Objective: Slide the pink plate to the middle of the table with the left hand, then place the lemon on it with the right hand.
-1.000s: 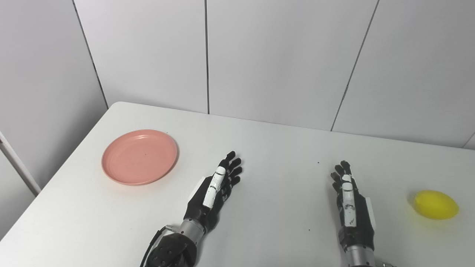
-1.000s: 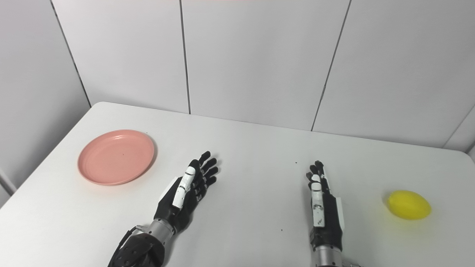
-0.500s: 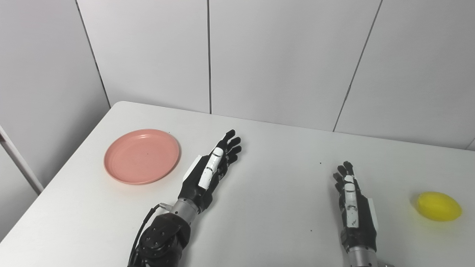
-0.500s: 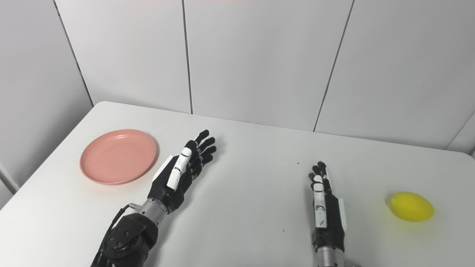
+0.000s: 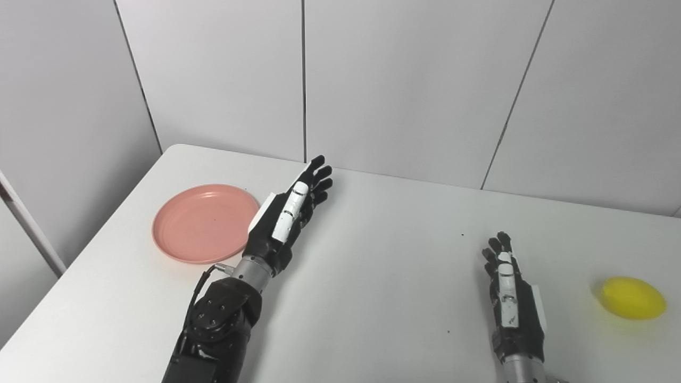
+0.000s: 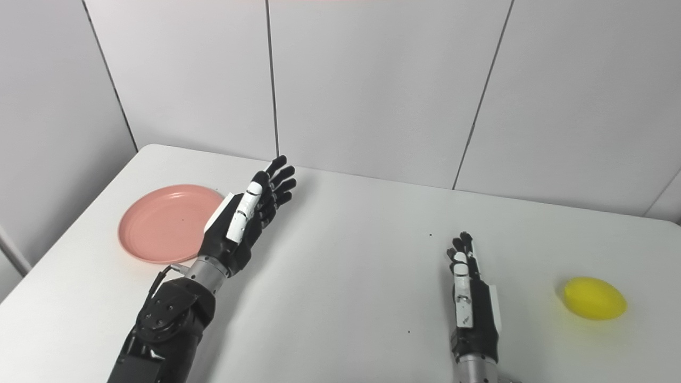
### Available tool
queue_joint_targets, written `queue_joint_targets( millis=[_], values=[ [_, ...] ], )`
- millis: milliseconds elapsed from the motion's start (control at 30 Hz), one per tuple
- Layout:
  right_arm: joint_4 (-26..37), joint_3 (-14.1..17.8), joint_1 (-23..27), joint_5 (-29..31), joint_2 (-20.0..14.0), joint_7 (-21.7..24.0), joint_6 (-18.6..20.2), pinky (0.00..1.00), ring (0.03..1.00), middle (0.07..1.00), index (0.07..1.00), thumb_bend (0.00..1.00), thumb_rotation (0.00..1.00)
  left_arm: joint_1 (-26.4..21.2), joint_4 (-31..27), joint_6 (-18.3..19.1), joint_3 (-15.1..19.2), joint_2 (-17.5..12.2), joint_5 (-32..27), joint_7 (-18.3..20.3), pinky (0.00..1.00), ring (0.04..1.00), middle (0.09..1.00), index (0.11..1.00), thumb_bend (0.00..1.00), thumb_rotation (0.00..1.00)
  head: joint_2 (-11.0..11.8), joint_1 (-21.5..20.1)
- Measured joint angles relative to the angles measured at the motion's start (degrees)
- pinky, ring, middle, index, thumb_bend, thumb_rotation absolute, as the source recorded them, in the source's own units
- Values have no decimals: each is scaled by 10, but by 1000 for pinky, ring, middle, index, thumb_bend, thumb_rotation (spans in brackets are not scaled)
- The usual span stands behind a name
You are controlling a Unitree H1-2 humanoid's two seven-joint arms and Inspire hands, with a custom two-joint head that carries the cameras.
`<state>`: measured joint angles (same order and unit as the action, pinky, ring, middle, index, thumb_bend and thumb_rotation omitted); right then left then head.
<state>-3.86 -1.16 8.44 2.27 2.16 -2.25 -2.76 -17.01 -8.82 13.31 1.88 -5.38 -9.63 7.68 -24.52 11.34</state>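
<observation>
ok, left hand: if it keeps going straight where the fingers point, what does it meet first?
Nothing on the table, as far as the views show. The left hand points up and right toward the back wall, past the pink plate, which lies to its left. Depth is unclear; the wall seems first.

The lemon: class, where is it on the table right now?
The lemon lies at the table's right side in both eye views, to the right of the open right hand, untouched and far from the pink plate.
</observation>
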Motion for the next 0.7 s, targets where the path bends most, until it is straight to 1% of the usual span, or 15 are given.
queue_joint_targets(
  millis=[333,433,533,700],
  values=[
    [0,1,0,8,-2,5,0,1000,955,964,974,247,1000,-28,-3,2,38,-27,-2,-1,996,968,978,968,438,1000,0,4],
    [0,1,0,9,-2,6,0,1000,958,967,976,239,1000,-34,0,2,52,-34,-14,0,1000,976,984,972,436,1000,0,7],
    [0,2,0,11,-2,7,0,1000,957,966,976,239,1000,-42,12,1,66,-44,-26,1,1000,975,985,973,444,1000,0,8],
    [1,2,0,10,-3,11,0,1000,955,966,976,214,1000,-49,23,-4,83,-61,-26,0,999,984,986,969,478,1000,0,8]
  ],
)
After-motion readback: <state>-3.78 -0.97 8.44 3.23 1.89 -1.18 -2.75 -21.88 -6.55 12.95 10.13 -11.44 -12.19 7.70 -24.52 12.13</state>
